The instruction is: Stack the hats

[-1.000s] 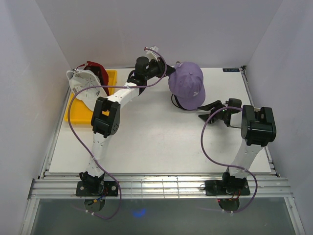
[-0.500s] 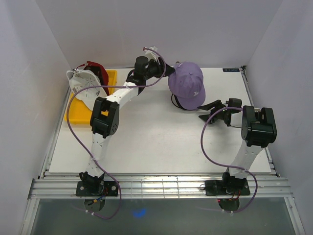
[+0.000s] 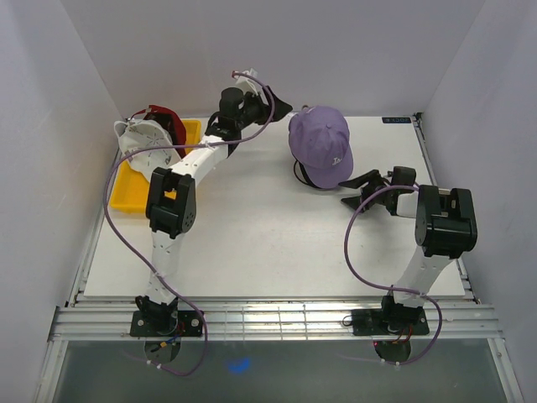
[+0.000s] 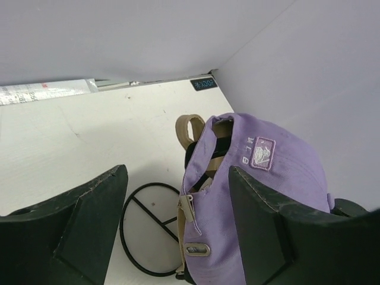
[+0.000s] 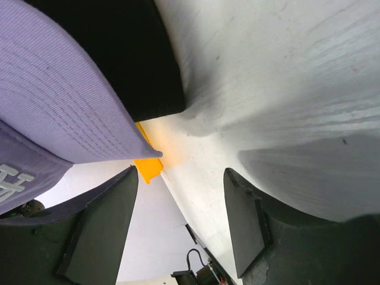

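The lavender hat (image 3: pixel 320 147) lies at the back middle of the table on top of a black hat, whose dark edge (image 3: pixel 307 179) shows under it. My left gripper (image 3: pixel 274 106) hangs open just left of the lavender hat, apart from it. In the left wrist view the hat's rear strap (image 4: pixel 199 237) shows between the spread fingers (image 4: pixel 89 222). My right gripper (image 3: pixel 362 191) is open, low by the brims' right side; its view shows the lavender brim (image 5: pixel 59 101) over the black brim (image 5: pixel 136 53). A white hat (image 3: pixel 138 138) and a dark red hat (image 3: pixel 170 122) sit at the far left.
A yellow tray (image 3: pixel 132 198) lies at the back left under the white and red hats. A thin black ring (image 4: pixel 151 228) lies flat on the table beside the lavender hat. White walls stand on three sides.
My left gripper has opened, let go of the lavender hat and drawn back to the left. The hat stays on the black one. The right jaws have widened a little.
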You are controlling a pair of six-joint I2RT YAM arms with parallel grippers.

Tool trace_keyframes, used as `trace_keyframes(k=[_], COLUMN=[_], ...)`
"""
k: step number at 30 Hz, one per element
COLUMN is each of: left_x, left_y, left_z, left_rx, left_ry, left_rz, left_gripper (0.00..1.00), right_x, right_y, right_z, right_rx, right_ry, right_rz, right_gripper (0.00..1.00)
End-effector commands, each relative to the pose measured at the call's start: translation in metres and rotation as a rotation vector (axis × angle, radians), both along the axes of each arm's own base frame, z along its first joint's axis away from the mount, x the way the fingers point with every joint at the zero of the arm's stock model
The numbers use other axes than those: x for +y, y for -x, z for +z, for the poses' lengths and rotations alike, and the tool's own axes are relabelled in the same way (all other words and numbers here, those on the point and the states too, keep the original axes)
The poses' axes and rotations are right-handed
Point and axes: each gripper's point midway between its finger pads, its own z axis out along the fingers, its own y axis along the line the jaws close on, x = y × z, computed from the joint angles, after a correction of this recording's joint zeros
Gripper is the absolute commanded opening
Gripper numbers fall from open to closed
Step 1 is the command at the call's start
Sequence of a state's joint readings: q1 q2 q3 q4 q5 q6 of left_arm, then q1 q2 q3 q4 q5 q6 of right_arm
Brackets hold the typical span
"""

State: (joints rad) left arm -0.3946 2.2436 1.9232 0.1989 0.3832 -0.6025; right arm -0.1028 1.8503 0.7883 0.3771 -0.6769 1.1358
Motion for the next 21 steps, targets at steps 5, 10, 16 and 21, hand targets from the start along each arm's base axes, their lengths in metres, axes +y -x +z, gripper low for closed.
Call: trace_keyframes(k=[5, 10, 16, 21], left_x=[0.053, 0.079, 0.145, 0.258], left_y=[0.015, 0.039, 0.08, 0.124], left_z=[0.112, 0.131, 0.138, 0.1], left_rx=[-0.152, -0.157, -0.057, 0.151], left_ry=[0.071, 0.078, 0.007, -0.219], left_rz=[0.104, 0.176, 0.429, 0.947], left_gripper=[0.8, 0.8, 0.77, 0.71], right_x=[0.002, 0.003, 0.004, 0.001], right_y=[0.002, 0.013, 0.043, 0.059], right_z=[0.023, 0.037, 0.049, 0.066], right_rx=[-0.061, -0.088, -0.151, -0.232], right_ry=[0.007, 0.003, 0.067, 0.181], right_rz=[0.027, 0.025, 0.052, 0.093], right_gripper=[0.67, 0.68, 0.69, 0.7])
